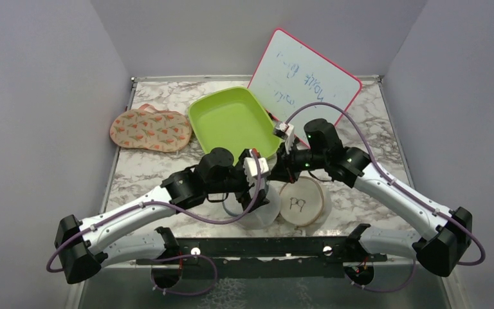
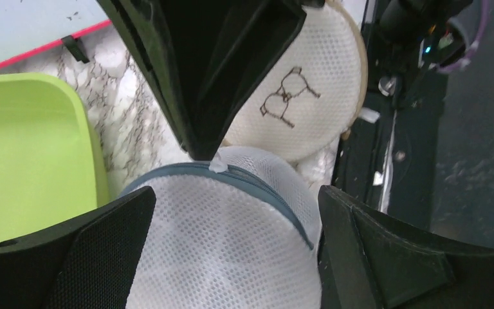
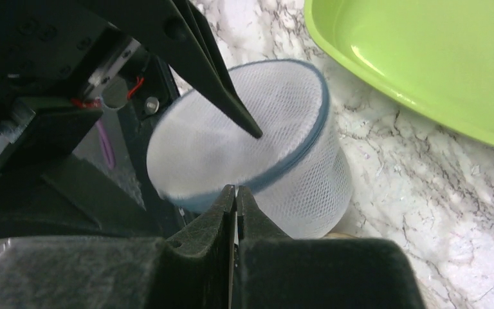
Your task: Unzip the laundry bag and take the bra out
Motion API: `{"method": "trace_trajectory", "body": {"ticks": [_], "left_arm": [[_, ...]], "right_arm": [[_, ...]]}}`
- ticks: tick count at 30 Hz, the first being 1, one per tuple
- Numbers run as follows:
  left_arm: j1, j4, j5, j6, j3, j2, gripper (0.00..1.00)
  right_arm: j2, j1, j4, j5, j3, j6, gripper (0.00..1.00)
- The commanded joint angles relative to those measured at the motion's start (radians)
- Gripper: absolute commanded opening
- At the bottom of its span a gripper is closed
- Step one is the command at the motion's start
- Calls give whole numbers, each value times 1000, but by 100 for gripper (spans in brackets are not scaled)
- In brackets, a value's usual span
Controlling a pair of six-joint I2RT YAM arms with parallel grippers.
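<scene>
The laundry bag (image 1: pixel 262 214) is a white mesh drum with a grey-blue zip rim, near the table's front middle. In the left wrist view the laundry bag (image 2: pixel 231 244) fills the space between my left gripper's (image 2: pixel 236 193) wide-set jaws, which press on its two sides. My left gripper (image 1: pixel 256 172) sits right above it. My right gripper (image 3: pixel 236 188) is shut on the small white zip pull (image 2: pixel 219 164) at the rim of the bag (image 3: pixel 296 161). My right gripper (image 1: pixel 276 172) meets the left one over the bag. No bra shows through the mesh.
A beige round disc with drawn black glasses (image 1: pixel 302 203) lies just right of the bag. A lime green tray (image 1: pixel 231 119) is behind, a red-framed whiteboard (image 1: pixel 302 74) leans at the back. A peach patterned fabric item (image 1: pixel 149 131) lies at the left. A black rail (image 1: pixel 251 248) runs along the near edge.
</scene>
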Motion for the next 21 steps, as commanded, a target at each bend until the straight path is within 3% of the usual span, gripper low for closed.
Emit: {"method": "trace_trajectory", "body": {"ticks": [1,4,5,10,15,21], "left_arm": [[-5,-10,-16,-228,84,67,86],[-5,-83,-34,-311,141,126,65],[-5,-103,-35,-336,153,139,62],[-5,-141,-66,-463,130,115,69],[-7,-160,-120,-546,93,56,53],[-18,-157,-149,-589,119,99,50]], "right_arm": [[-20,1,18,-17,51,0,1],[-18,1,15,-5,64,6,1],[-15,1,11,0,68,11,1],[-11,1,17,13,56,20,1],[-27,1,64,28,6,37,1],[-19,1,98,10,-16,47,1]]}}
